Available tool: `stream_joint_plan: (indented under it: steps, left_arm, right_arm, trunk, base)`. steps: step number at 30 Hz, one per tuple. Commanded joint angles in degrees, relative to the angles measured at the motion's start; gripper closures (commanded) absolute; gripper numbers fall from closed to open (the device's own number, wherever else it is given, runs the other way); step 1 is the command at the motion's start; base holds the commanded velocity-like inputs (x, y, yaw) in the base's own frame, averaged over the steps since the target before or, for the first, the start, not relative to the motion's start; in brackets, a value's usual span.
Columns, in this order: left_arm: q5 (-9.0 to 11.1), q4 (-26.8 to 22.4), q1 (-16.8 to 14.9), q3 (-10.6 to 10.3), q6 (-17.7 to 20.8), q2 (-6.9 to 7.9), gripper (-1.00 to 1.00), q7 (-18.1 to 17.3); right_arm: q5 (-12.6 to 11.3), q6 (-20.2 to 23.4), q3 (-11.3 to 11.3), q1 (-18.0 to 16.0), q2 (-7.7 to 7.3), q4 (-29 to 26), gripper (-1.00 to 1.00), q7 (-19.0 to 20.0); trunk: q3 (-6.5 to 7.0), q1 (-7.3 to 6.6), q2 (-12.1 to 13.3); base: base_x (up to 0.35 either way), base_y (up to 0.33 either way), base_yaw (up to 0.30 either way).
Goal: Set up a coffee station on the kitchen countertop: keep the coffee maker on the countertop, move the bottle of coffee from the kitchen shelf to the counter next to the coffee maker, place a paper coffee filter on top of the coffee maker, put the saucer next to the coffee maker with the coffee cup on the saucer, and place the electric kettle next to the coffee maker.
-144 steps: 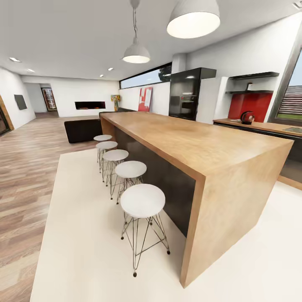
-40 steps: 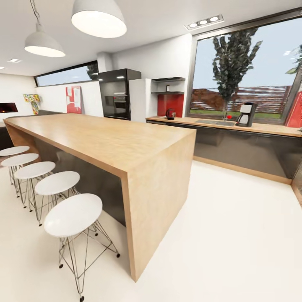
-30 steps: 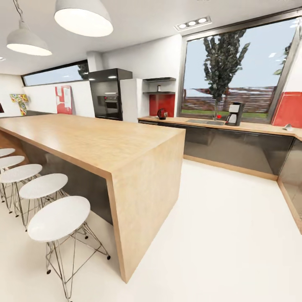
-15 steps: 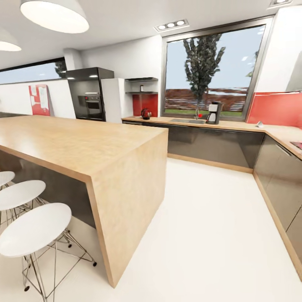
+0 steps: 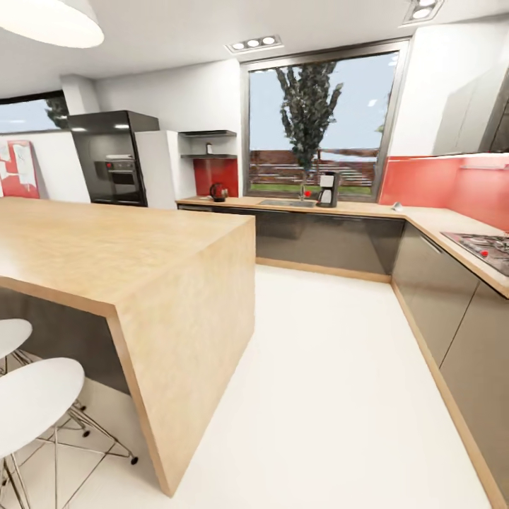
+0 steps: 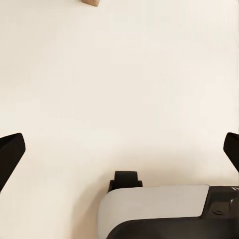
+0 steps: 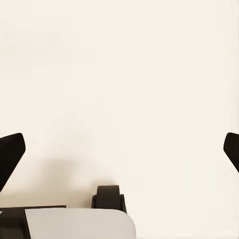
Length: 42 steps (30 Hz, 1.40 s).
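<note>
Both the left hand (image 6: 119,149) and right hand (image 7: 119,149) hang wide and empty over the pale floor, probably stowed for driving, while the coffee maker (image 5: 327,189) and electric kettle (image 5: 218,191) stand far off on the window-side worktop (image 5: 367,209).

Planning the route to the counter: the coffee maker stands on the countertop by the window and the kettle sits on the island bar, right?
Not quite. In the head view the electric kettle sits on the countertop, at its far left end, not on the island bar. The coffee maker is by the window.
</note>
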Motion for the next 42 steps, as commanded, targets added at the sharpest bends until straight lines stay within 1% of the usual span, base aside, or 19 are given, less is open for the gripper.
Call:
stream_joint_plan:
  steps: [1, 6, 13, 18, 23, 27, 42]
  left_arm:
    - [0.0, -0.1, 0.0, 0.1, -0.1, -0.01, -1.00, 0.0]
    - [0.1, -0.1, 0.0, 0.1, 0.0, -0.01, -1.00, -0.1]
    - [0.1, -0.5, 0.0, -0.3, -0.1, -0.37, -1.00, -0.1]
    - [0.1, -1.7, 0.0, -0.5, -0.1, -1.26, -1.00, -0.1]
    - [0.1, -3.9, 0.0, -0.5, -0.1, -2.19, -1.00, -0.1]
    - [0.1, -4.4, 0.0, -0.5, -0.1, -2.48, -1.00, -0.1]
    - [0.0, -3.9, 0.0, -0.4, -0.1, -2.56, -1.00, -0.1]
  right_arm:
    - [0.0, 0.0, 0.0, 0.0, 0.01, 0.0, -1.00, 0.0]
    - [0.0, 0.0, 0.0, 0.0, 0.01, 0.0, -1.00, 0.0]
    - [-0.2, 0.0, -0.2, 0.0, 0.04, -0.1, -1.00, 0.1]
    - [-0.3, 0.0, -0.3, 0.0, 0.04, -0.1, -1.00, 0.2]
    - [-0.3, 0.0, -0.3, 0.0, 0.01, 0.0, -1.00, 0.2]
    - [-0.2, 0.1, -0.2, 0.0, 0.01, 0.0, -1.00, 0.2]
    - [0.1, 0.1, 0.0, 0.0, -0.08, 0.2, -1.00, 0.1]
  trunk:
    - [-0.05, 0.00, 0.0]
    - [-0.05, 0.00, 0.0]
    - [-0.05, 0.00, 0.0]
    - [-0.05, 0.00, 0.0]
    - [-0.05, 0.00, 0.0]
    - [-0.05, 0.00, 0.0]
    - [-0.05, 0.00, 0.0]
  base:
    - [0.000, 0.000, -0.258]
    - [0.000, 0.000, -0.259]
    - [0.000, 0.000, -0.272]
    - [0.000, 0.000, -0.278]
    - [0.000, 0.000, -0.279]
    - [0.035, 0.000, -0.181]
    - [0.292, -0.020, -0.018]
